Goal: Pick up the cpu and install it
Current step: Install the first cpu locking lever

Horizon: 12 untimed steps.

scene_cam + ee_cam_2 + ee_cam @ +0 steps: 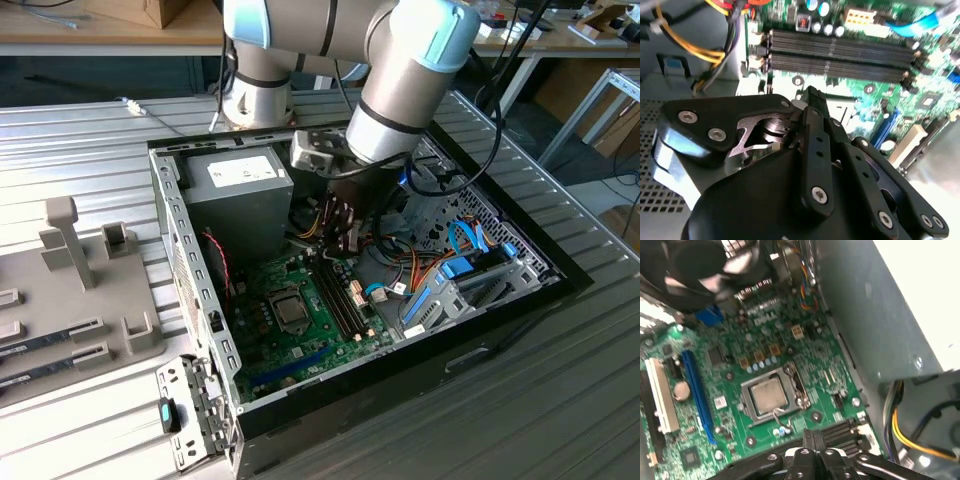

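Note:
The cpu (769, 394), a small square chip with a silvery top, lies flat inside the metal socket frame on the green motherboard (730, 440). From the exterior view it is the dark square socket area (290, 308) in the open computer case. My gripper (812, 438) hangs just above the black memory slots (840, 55) beside the socket, apart from the cpu. Its two black fingers (812, 102) are pressed together with nothing between them. Seen from outside, the gripper (343, 250) points down into the case.
A grey power supply (245, 190) stands at the back of the case next to the arm. Yellow and orange cables (318, 222) run near the gripper. A drive cage with blue tabs (470, 285) is at the exterior view's right. A grey fixture (90, 290) holds memory sticks outside the case.

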### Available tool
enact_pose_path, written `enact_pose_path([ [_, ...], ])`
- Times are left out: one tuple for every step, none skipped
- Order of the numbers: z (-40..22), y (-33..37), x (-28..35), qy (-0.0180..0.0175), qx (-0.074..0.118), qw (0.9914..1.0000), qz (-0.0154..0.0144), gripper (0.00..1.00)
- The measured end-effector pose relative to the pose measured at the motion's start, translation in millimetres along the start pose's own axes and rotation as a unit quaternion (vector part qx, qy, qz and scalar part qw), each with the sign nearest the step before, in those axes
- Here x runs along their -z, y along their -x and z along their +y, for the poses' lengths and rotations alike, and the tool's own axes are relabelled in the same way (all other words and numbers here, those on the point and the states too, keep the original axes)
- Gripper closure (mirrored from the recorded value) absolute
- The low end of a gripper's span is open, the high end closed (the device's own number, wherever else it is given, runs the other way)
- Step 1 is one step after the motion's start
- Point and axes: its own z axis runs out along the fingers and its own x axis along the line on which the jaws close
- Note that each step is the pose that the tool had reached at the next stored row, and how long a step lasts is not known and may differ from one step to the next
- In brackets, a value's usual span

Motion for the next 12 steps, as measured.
enact_pose_path([
  [0.0,0.0,-0.1,-0.0128,-0.001,0.99990,-0.0052,0.89],
  [0.0,0.1,-0.3,-0.0243,-0.002,0.99965,-0.0099,0.89],
  [0.0,0.1,-0.4,-0.0257,-0.002,0.99961,-0.0106,0.89],
  [-0.1,0.1,-0.3,-0.0257,-0.002,0.99961,-0.0106,0.89],
  [0.0,-0.1,-0.3,-0.0257,-0.002,0.99961,-0.0105,0.89],
  [0.0,-0.1,-0.3,-0.0257,-0.002,0.99961,-0.0105,0.89],
  [0.0,-0.1,-0.3,-0.0258,-0.002,0.99961,-0.0105,0.89],
  [0.0,-0.1,-0.4,-0.0257,-0.002,0.99961,-0.0105,0.89],
  [0.0,-0.1,-0.4,-0.0258,-0.002,0.99961,-0.0105,0.89],
  [-0.1,-0.1,-0.4,-0.0258,-0.002,0.99961,-0.0105,0.89],
  [0.1,0.1,-0.4,-0.0258,-0.002,0.99961,-0.0105,0.89],
  [0.9,0.1,-0.5,-0.0259,-0.002,0.99961,-0.0106,0.89],
])
